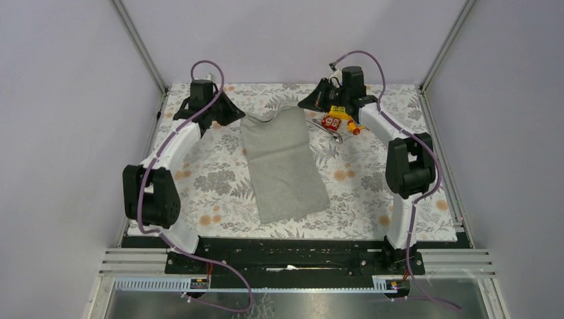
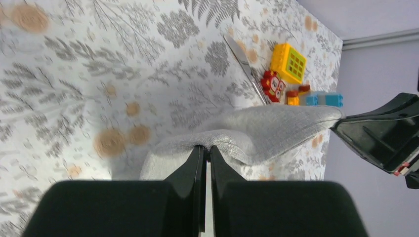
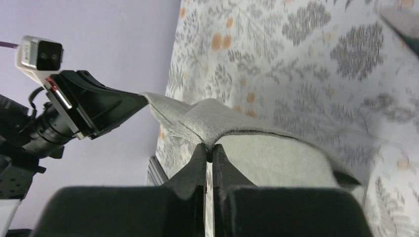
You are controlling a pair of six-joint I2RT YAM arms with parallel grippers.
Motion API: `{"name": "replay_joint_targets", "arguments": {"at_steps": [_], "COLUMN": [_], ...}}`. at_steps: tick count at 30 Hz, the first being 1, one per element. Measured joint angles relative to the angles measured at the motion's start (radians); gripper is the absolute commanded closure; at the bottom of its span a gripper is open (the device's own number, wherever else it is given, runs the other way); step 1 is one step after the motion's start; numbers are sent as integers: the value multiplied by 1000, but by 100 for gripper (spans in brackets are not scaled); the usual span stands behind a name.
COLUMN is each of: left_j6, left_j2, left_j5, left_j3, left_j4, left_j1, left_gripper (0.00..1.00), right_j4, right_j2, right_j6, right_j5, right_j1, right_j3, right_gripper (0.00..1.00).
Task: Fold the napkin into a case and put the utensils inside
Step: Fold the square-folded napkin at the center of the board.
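The grey napkin (image 1: 284, 166) lies lengthwise in the middle of the floral tablecloth, with its far edge lifted off the cloth. My left gripper (image 1: 234, 114) is shut on the napkin's far left corner (image 2: 267, 129), pinching a fold at the fingertips (image 2: 207, 148). On the far right corner, my right gripper (image 1: 308, 104) is shut too, with the napkin (image 3: 276, 158) bunched at its tips (image 3: 209, 148). The shiny utensils (image 1: 326, 129) lie just right of the napkin's far end, right beside toy blocks. One slim silver piece (image 2: 244, 64) shows in the left wrist view.
Colourful toy blocks (image 1: 337, 121) sit beside the utensils, close beside my right gripper; they show as a yellow, red and blue cluster (image 2: 289, 74) in the left wrist view. Frame posts and grey walls enclose the table's far corners. The tablecloth (image 1: 199, 179) covers the whole table.
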State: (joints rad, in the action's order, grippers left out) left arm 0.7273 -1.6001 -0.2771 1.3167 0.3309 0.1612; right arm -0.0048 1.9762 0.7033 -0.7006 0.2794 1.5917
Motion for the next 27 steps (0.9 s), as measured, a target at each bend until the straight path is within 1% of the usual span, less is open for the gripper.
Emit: {"name": "replay_joint_targets", "arguments": {"at_steps": [4, 6, 12, 15, 18, 20, 24, 27], "left_j6": [-48, -73, -138, -136, -102, -77, -45, -29], "left_j2": [-114, -152, -167, -152, -84, -21, 137, 248], "left_j5": [-32, -58, -115, -168, -220, -251, -282, -288], "left_j3": [92, 121, 143, 113, -10, -121, -372, -516], "left_j4": [-7, -2, 16, -3, -34, -43, -33, -16], "left_j1": [-48, -60, -65, -65, -65, -65, -50, -2], "left_gripper": [100, 100, 100, 100, 100, 100, 100, 100], "right_j4": [34, 40, 41, 40, 10, -21, -71, -99], "right_j2": [122, 152, 156, 146, 108, 63, -65, -168], "right_j6": [30, 35, 35, 35, 30, 24, -10, -42], "right_j5": [-20, -29, -52, -53, -53, -54, -63, -72], "right_j1": [0, 0, 1, 2, 2, 2, 2, 2], "right_j3": [132, 156, 150, 116, 35, -46, -267, -428], "right_gripper": [100, 100, 100, 100, 100, 100, 100, 100]}}
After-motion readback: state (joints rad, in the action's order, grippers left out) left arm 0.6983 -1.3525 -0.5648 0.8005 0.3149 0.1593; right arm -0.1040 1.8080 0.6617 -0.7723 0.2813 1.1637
